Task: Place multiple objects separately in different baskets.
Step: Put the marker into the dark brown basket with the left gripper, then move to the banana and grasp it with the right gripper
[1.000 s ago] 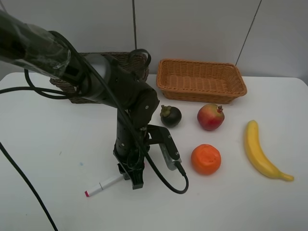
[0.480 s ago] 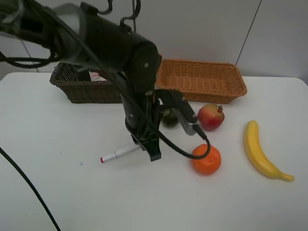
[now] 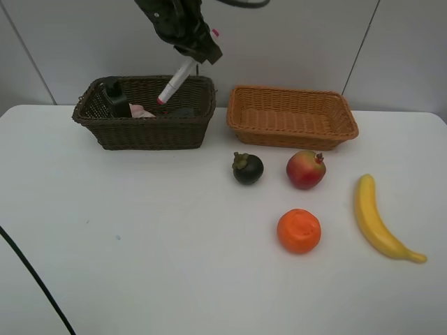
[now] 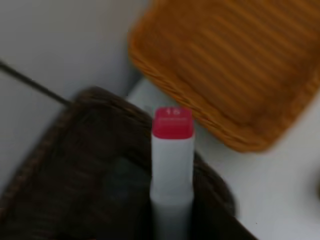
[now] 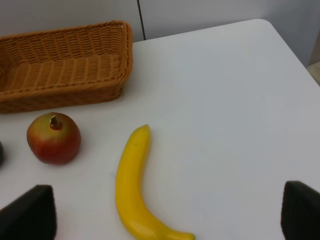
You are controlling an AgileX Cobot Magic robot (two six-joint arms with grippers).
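Since a second ago, my left pincer (image 3: pixel 198 50) is lifting the white red-ended marker (image 3: pixel 174 82) off the counter (image 3: pixel 140 244) and is now holding it clamped above the dark brown basket (image 3: pixel 140 134), red end pointing down. Inside that basket a dark green bottle (image 3: pixel 114 98) and small pink bottle (image 3: pixel 143 112) are already lying. My right pincer (image 5: pixel 165 217) is standing wide, gripping nothing. I am judging this roughly half done: the marker is still awaiting release, and the mangosteen (image 3: pixel 248 168), red fruit (image 3: pixel 306 169), orange (image 3: pixel 299 231) and banana (image 3: pixel 377 220) are still sitting on the counter, right of that basket. The tan basket (image 3: pixel 293 134) beside it is holding nothing.
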